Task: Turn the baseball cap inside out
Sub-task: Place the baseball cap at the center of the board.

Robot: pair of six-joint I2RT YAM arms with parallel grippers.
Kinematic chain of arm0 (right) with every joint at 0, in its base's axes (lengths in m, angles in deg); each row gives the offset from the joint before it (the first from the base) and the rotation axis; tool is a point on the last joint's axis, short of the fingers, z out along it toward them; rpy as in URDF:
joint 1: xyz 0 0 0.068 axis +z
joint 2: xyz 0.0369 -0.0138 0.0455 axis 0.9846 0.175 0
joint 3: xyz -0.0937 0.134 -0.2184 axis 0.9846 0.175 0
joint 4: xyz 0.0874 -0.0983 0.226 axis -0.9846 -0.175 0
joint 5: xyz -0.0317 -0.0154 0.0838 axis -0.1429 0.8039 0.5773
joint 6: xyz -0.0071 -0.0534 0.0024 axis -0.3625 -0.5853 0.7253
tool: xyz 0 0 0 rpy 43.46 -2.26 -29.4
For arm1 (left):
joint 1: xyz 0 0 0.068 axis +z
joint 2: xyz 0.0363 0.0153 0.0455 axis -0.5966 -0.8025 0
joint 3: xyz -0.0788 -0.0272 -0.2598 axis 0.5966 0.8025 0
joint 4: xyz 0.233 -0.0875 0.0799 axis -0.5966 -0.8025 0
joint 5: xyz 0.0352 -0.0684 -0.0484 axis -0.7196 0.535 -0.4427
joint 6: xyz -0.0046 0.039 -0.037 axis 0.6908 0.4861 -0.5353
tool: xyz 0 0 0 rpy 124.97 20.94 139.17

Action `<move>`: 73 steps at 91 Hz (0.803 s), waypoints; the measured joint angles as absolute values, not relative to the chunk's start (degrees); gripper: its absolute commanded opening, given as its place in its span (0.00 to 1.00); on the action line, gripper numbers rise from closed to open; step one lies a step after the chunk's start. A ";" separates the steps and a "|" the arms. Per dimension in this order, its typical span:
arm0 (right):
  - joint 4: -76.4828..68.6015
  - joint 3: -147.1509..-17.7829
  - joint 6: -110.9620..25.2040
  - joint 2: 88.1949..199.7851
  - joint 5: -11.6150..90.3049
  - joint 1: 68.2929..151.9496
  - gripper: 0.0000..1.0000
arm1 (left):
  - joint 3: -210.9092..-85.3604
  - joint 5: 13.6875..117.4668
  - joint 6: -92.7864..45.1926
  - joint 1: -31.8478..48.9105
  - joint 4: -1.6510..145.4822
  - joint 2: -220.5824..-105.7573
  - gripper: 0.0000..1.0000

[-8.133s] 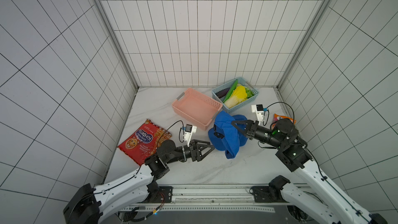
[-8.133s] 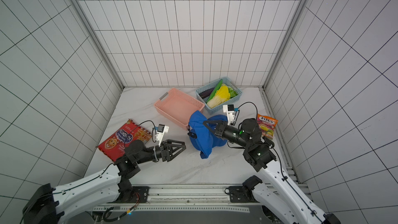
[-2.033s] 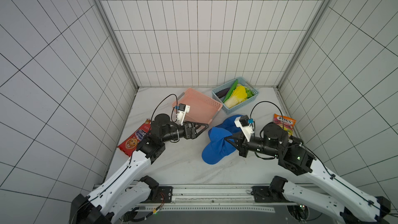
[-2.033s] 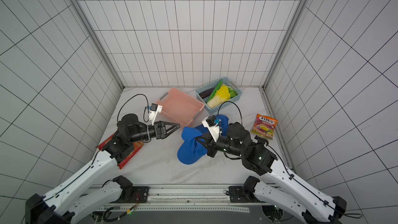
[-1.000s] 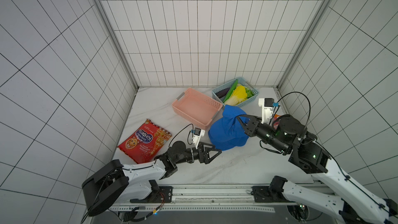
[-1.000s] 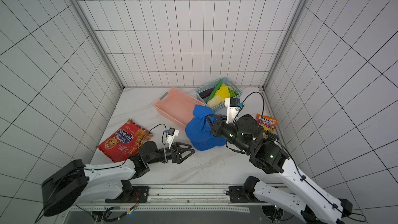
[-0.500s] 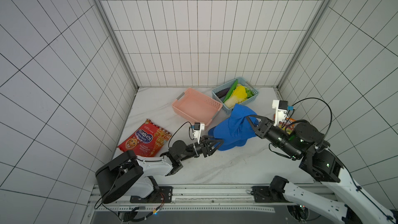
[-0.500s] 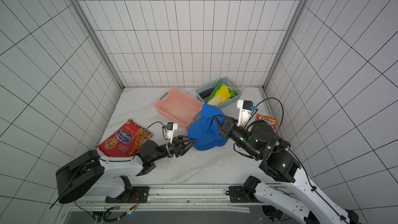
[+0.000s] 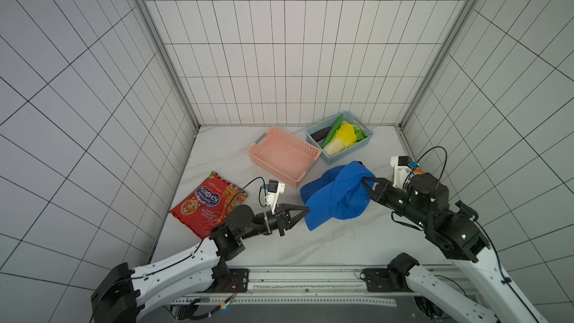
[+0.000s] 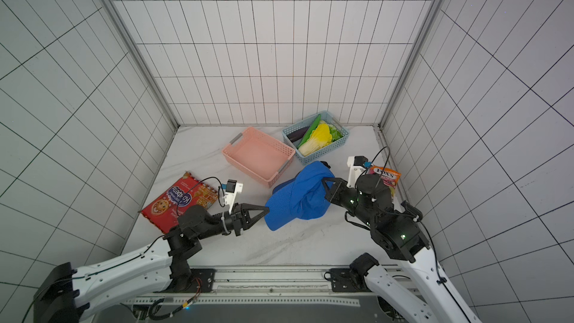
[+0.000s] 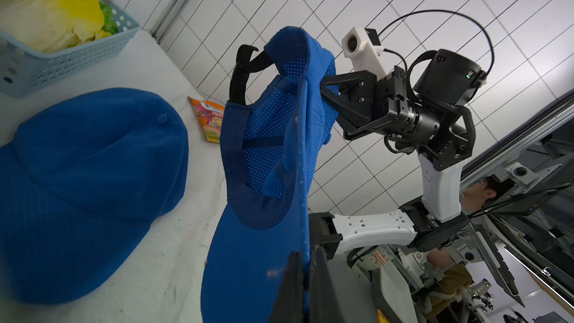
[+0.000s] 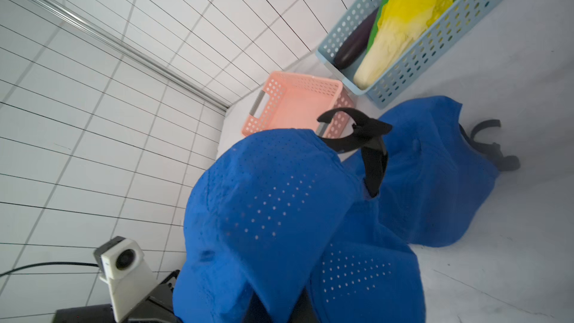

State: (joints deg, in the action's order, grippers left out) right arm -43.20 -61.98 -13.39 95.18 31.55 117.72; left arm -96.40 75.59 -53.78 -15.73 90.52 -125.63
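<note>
Both jaws pinch cap (image 9: 326, 201) (left: brim).

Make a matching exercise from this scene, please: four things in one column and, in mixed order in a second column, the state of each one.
Things
1. pink basket
2. light blue basket
3. red cookie packet
4. lifted blue cap

States
A. pinched at opposite ends by the left gripper and the right gripper
B. holds vegetables
C. empty
D. lies flat, printed side up

Pairs: 1-C, 2-B, 3-D, 4-A
</note>
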 measured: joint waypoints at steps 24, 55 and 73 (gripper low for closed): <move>-57.80 -60.21 -21.06 103.16 31.33 117.48 0.00 | -98.41 83.50 -58.43 -13.45 75.33 -132.30 0.00; -60.46 -56.61 -26.55 106.06 28.34 117.72 0.63 | -100.83 98.49 -60.16 1.89 69.73 -146.17 0.00; -54.95 -50.49 -27.07 104.95 30.37 120.61 0.63 | -101.49 103.17 -58.13 5.80 65.71 -147.05 0.00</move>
